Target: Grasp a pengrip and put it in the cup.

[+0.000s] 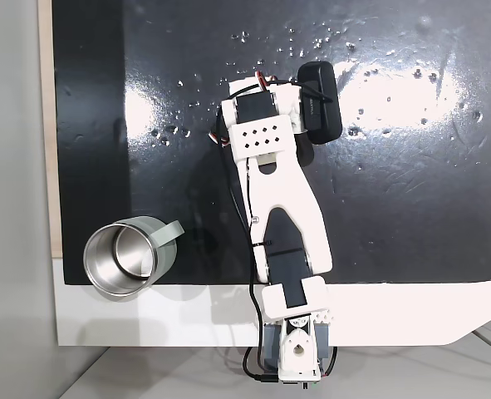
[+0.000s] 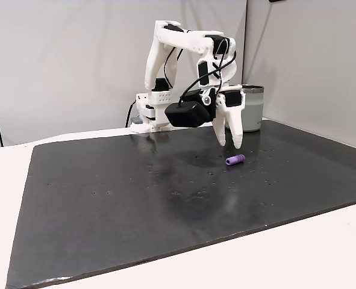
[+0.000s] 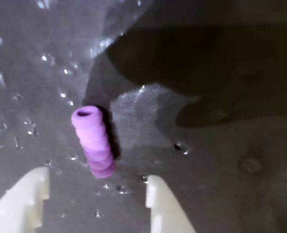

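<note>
Black mat (image 2: 135, 198) covers most of the white table (image 2: 322, 253); taken as landmark. White arm (image 1: 282, 208) reaches over the mat from its base at the mat's near edge in a fixed view from above. Black camera housing (image 2: 184, 113) hangs at the wrist.

Cup (image 1: 125, 256) stands on the mat's corner, strap handle (image 1: 169, 230) pointing inward across the mat; steel interior shiny.

Gripper (image 2: 228, 143) held just above the mat surface, tips pointing down, fingers (image 3: 165, 206) spread apart, nothing between them.

Pengrip (image 3: 93, 141) lies on its side on the mat, just beside the fingertips and clear of them, well apart from the cup. Light purple, ribbed, one open end visible in the wrist view.
</note>
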`<state>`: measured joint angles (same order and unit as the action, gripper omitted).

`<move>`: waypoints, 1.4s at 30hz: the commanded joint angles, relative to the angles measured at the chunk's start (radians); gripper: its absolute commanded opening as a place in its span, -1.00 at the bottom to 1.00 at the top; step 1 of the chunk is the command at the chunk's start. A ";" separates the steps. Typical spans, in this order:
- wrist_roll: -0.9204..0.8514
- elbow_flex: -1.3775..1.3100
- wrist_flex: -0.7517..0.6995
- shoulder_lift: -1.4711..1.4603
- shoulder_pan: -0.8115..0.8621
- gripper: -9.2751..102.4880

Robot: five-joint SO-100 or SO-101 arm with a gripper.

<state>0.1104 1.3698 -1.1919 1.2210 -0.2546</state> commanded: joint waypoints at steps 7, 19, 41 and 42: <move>-0.032 -0.114 0.046 -0.074 0.005 -0.38; -0.074 -0.152 0.101 -0.175 0.038 -0.46; -0.107 -0.186 0.112 -0.173 0.002 -0.83; -0.107 -0.192 0.098 -0.163 0.000 -0.83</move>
<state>0.0092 1.2257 -1.0753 1.0078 -0.2408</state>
